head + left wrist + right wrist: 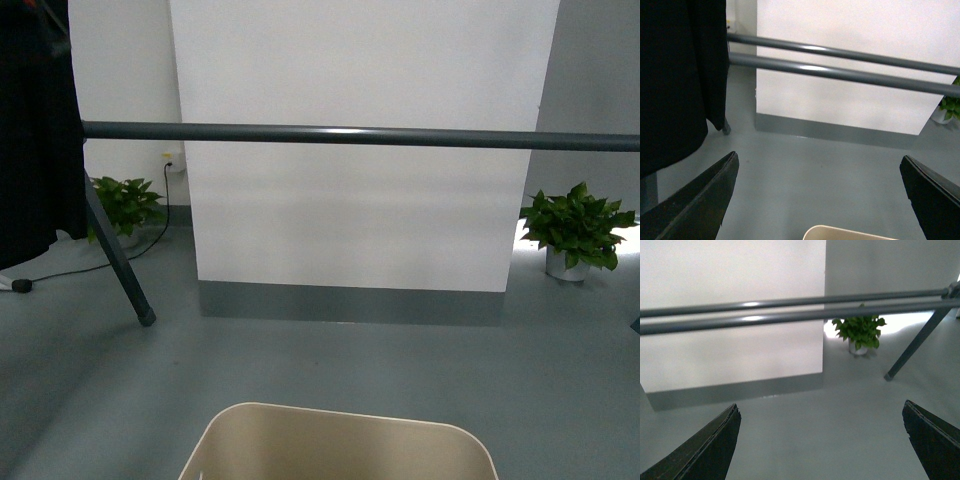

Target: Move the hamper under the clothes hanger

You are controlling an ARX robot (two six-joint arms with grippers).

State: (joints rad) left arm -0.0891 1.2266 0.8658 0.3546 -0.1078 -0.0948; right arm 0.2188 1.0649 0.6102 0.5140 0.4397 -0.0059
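At frame bottom: cream hamper [340, 445], rounded rim, near clothes hanger [360, 135].

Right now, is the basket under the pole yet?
Not yet. The hamper sits on the floor near the robot, with bare floor between it and the clothes hanger bar. Both the left gripper and right gripper are open and holding nothing. Pushing it forward under the bar remains.

Lighting: even, cool, overhead; you see glare streaks along the clothes hanger [360, 135] bar. Bright spill behind the right potted plant [577, 228]. Wrist views soft; front sharp.
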